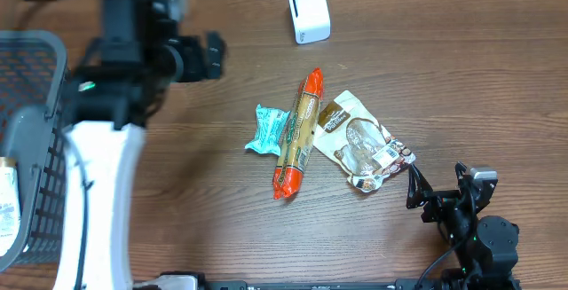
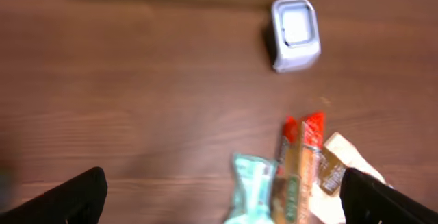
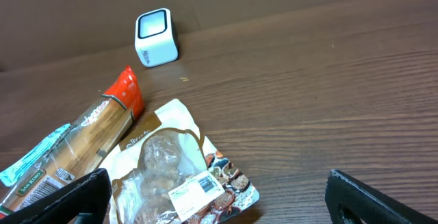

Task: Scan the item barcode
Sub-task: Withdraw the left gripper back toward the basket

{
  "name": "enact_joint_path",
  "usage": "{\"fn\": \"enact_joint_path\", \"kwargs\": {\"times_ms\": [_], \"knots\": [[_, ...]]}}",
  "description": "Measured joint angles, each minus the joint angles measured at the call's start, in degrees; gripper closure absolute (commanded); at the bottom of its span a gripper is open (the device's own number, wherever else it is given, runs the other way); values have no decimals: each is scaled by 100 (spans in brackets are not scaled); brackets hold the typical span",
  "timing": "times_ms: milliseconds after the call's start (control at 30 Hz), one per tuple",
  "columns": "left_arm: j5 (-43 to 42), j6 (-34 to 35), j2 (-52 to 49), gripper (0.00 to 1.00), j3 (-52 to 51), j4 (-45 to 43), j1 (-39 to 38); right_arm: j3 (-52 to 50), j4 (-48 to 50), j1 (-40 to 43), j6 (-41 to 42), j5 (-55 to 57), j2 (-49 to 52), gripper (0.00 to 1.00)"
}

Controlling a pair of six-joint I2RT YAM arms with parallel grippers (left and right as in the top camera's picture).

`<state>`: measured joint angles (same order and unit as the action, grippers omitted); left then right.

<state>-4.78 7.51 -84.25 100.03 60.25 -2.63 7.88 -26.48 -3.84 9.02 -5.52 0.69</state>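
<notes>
Left tool (image 1: 211, 55) and right tool (image 1: 438, 188) both spread wide, gripping nothing; pasta pack (image 1: 297, 135) and cookie bag (image 1: 362, 144) sit side by side on the counter (image 1: 444, 77).

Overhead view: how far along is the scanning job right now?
Done: one item seems to lie in the basket. In hand: nothing; left gripper and right gripper are open. Left: pasta, teal packet and snack bag lie on the table, short of the scanner.

Three loose packets (image 1: 297, 135), one scanner (image 1: 309, 11), one basket (image 1: 35, 36).
</notes>
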Motion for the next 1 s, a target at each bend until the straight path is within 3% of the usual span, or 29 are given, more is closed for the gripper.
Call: {"fn": "enact_joint_path", "kwargs": {"times_ms": [267, 600, 767, 1000], "knots": [[999, -103, 267, 0, 503, 822, 1746, 0, 0, 0, -2, 0, 0, 0], [1331, 566, 258, 0, 503, 291, 4266, 0, 2, 0, -2, 2, 0, 0], [1821, 608, -131, 0, 551, 94, 4546, 0, 2, 0, -2, 2, 0, 0], [2645, 407, -1497, 0, 448, 120, 4548, 0, -2, 0, -4, 2, 0, 0]]}}
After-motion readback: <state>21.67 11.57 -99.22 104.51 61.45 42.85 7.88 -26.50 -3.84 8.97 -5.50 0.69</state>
